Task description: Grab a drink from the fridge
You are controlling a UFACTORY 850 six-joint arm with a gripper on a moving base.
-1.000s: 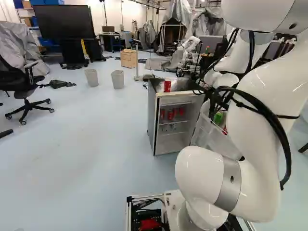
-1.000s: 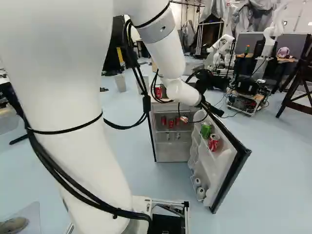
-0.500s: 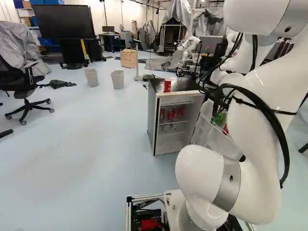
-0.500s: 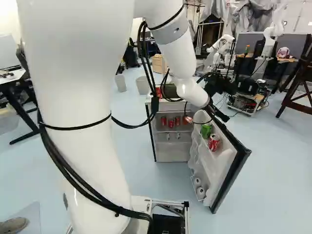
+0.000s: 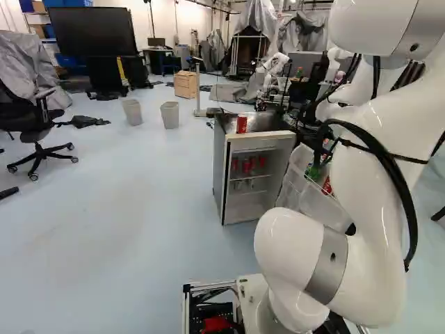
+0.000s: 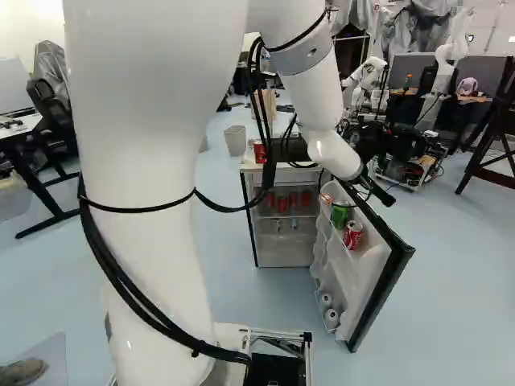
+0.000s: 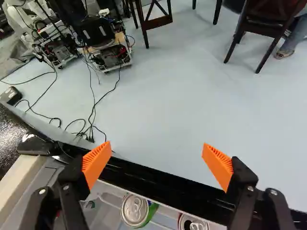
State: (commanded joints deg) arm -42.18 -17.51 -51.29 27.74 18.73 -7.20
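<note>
Going left to right in the right base view, the fridge (image 6: 286, 251) is standing open, with a single red can (image 6: 259, 152) sitting on its top and a row of shelf cans (image 6: 282, 203) waiting inside on the upper shelf. Further right, the door rack (image 6: 331, 232) is holding a green can (image 6: 340, 215) and, just beside it and nearer the base, a door-side red can (image 6: 352, 235); both are standing upright, so their long axes are running up and down, and in the wrist view their lids are facing the camera. Right of these and higher, the arm (image 6: 334, 153) is bringing the gripper (image 7: 156, 145) out over the black edge of the door (image 6: 385, 310), its tips lying past the cans rather than around either one. The gripper is standing wide open, its orange pads (image 7: 97, 163) well apart and holding nothing. The drink is most likely one of the two in the door, since they are sitting nearest, though which one is being sought I cannot tell. Everything is turning on that offset: the cans are lying below the gripper and back toward the fridge's inner side, so the coming move is probably calling for drawing back across the door edge, lining up with one upright can, then lowering around it without knocking its neighbour.
</note>
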